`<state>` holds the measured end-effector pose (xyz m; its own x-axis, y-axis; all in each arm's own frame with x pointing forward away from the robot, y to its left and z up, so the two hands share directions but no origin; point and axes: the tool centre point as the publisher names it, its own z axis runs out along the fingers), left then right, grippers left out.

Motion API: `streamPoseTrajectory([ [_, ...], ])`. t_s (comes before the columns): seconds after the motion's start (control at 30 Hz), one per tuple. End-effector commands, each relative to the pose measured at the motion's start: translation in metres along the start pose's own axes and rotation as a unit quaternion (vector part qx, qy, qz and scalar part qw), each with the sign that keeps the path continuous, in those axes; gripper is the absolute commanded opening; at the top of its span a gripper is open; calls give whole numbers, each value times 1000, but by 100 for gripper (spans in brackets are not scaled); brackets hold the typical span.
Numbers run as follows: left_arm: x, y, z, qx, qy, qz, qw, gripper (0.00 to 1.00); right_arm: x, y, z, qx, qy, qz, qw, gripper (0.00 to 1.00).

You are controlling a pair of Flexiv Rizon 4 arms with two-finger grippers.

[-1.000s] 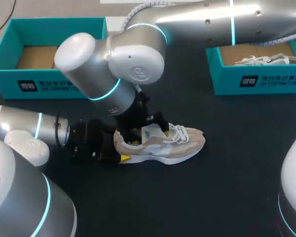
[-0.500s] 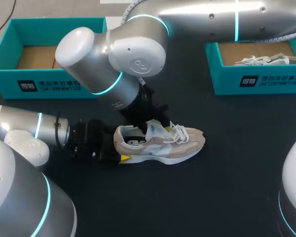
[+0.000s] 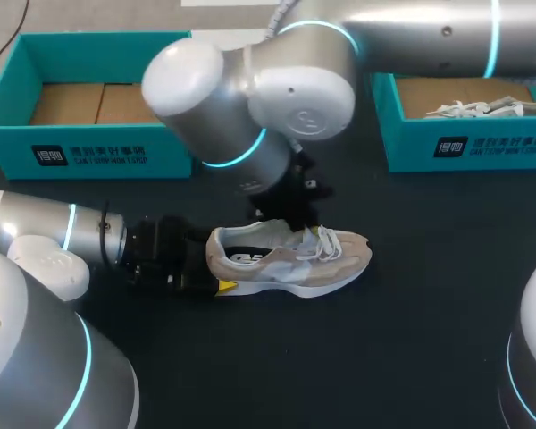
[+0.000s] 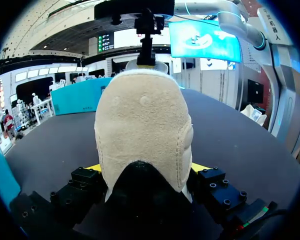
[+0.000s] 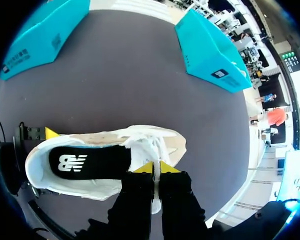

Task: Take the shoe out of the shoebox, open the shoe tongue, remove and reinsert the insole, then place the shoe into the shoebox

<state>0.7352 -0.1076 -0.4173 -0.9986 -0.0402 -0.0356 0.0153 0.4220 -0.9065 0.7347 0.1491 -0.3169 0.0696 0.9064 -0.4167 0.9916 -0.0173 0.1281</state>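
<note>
A beige and white sneaker (image 3: 295, 257) lies on its sole on the black table, toe to the right. Its black insole (image 5: 85, 162) with a white logo lies flat inside. My left gripper (image 4: 147, 170) comes in from behind the shoe, and its yellow-tipped fingers press the heel (image 4: 142, 130) from both sides. My right gripper (image 5: 155, 167) hangs just above the laces (image 5: 147, 142), its yellow tips pressed together. A thin white strip of the tongue is pinched between them. In the head view that gripper shows below my right arm (image 3: 268, 107).
An open teal shoebox (image 3: 89, 152) with a bare cardboard floor stands at the back left. A second teal box (image 3: 464, 143) at the back right holds another pale shoe (image 3: 478, 109). Bare black table lies in front of and to the right of the sneaker.
My right gripper has shut and risen out of the shoe's opening, and its arm has swung right. The tongue, lifted before, is still held up. The left gripper and the shoe have kept still.
</note>
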Motion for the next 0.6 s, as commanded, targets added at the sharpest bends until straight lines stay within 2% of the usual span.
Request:
streamPoseTrajectory([
  [0.03, -1, 1, 1, -1, 1, 0, 1000, 0, -29, 1, 15, -6, 73, 233, 970, 0],
  [0.2, -1, 1, 1, -1, 1, 0, 1000, 0, -47, 6, 38, 7, 83, 240, 967, 0],
  [0.3, -1, 1, 1, -1, 1, 0, 1000, 0, -51, 9, 50, 14, 81, 239, 967, 0],
  [0.6, -1, 1, 1, -1, 1, 0, 1000, 0, -39, 12, 98, 35, 76, 232, 969, 0],
])
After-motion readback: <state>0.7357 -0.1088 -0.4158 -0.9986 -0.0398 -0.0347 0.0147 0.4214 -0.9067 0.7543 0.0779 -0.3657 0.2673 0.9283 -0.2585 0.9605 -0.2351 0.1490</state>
